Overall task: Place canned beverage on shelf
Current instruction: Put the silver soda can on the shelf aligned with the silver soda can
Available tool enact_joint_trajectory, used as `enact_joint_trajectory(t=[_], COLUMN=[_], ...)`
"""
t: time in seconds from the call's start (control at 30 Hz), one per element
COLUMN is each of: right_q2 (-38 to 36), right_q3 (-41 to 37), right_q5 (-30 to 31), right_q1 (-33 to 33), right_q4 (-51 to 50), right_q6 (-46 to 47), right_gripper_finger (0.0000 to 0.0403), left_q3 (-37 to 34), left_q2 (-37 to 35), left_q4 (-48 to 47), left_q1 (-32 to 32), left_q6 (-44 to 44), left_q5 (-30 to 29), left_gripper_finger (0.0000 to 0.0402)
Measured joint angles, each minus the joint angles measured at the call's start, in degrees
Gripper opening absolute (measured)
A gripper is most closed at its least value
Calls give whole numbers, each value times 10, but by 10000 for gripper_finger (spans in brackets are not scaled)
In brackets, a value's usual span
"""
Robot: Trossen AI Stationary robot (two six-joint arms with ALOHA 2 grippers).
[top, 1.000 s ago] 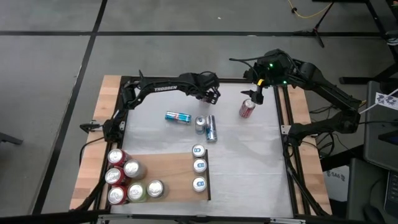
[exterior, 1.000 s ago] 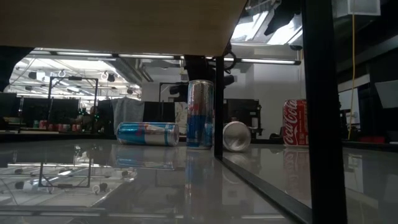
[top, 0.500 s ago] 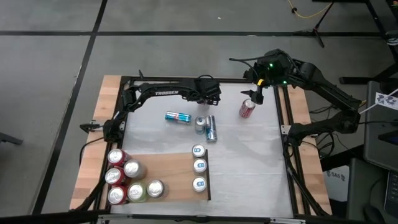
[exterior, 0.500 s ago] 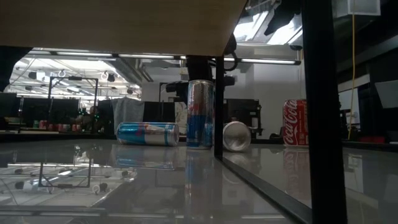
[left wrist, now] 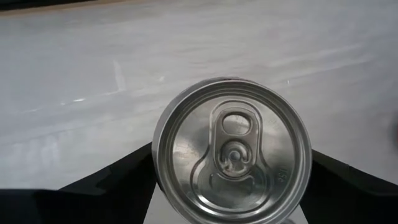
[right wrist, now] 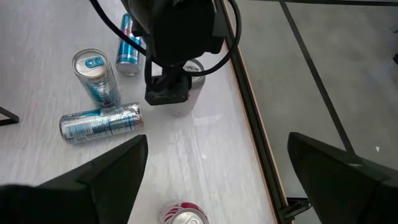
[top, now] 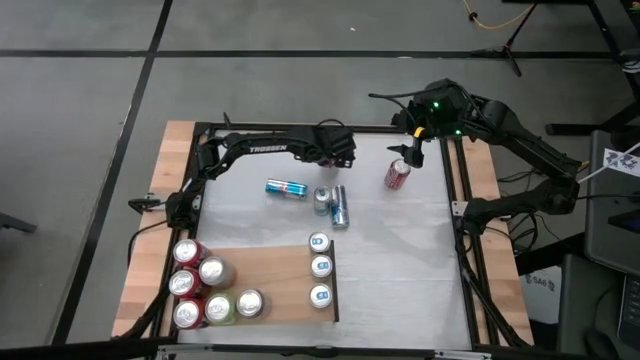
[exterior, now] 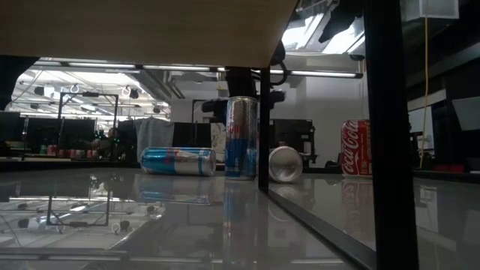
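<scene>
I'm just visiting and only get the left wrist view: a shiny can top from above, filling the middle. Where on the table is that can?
Observer: The high view puts the left end effector over the can at the table's end opposite the shelf.
Operator: Anything on that shelf already?
Observer: Yes; three blue-topped cans, for one, stand in a row by its dark strip.
Operator: And the other arm?
Observer: The right end effector hangs open near a red can.
</scene>
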Motion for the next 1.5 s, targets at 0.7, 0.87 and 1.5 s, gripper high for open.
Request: enact_joint_trajectory(t=[0.7,0.87,1.5], right_q2=[0,0,0], right_q3=[0,0,0], right_q5=[0,0,0], right_q1=[0,0,0], right_q4=[0,0,-22], right_q6=[0,0,0], right_gripper_finger=[376,376,376], left_q3=[0,0,0], left_q2=[0,0,-1], left_q4=[26,26,26], left_q1=[1,1,3], left_q6=[61,61,77], left_q5=[24,34,50], left_gripper_finger=[321,321,321])
